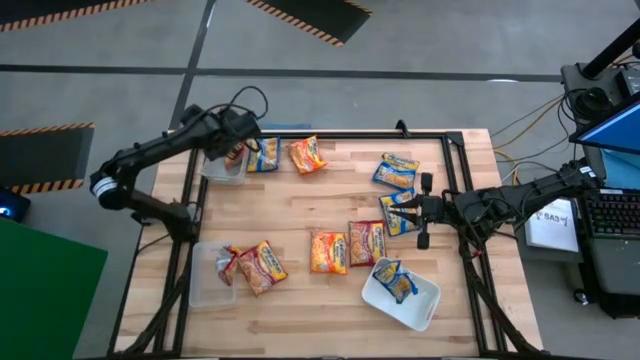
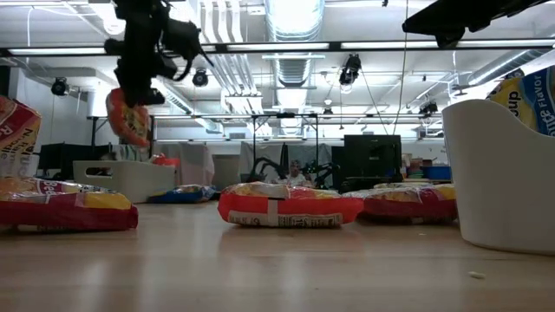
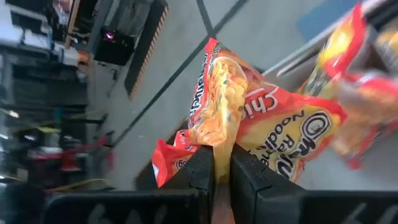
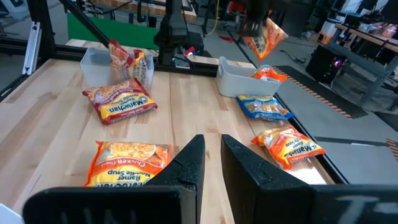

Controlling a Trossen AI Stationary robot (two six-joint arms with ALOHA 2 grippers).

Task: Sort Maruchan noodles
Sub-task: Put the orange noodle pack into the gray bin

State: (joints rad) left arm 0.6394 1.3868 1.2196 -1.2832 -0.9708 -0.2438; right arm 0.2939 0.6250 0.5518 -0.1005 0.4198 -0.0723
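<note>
My left gripper (image 1: 237, 150) is over the clear tub (image 1: 216, 170) at the table's far left corner, shut on an orange Maruchan packet (image 3: 273, 130) that hangs in the air (image 2: 128, 117). My right gripper (image 4: 211, 158) is raised at the right side, over a blue packet (image 1: 400, 212), its fingers a narrow gap apart with nothing between them. Flat on the table lie more packets: several blue (image 1: 397, 172), two orange (image 1: 328, 252) and two red. My left gripper pinches a crumpled fold of the orange packet (image 3: 219, 134) between its two fingers (image 3: 200, 171). In the low view the fingers point down from above and grip the packet's upper end (image 2: 130, 95). The packet hangs below them, lifted clear, above the far-left tub (image 2: 130, 178).
A clear tub (image 1: 200, 290) at the near left holds a packet. A white tub (image 1: 425, 305) at the near right holds a blue packet (image 1: 393, 280). A black frame rail (image 1: 455, 165) runs along the table's edges. Bare wood lies in the table's middle (image 1: 330, 200).
</note>
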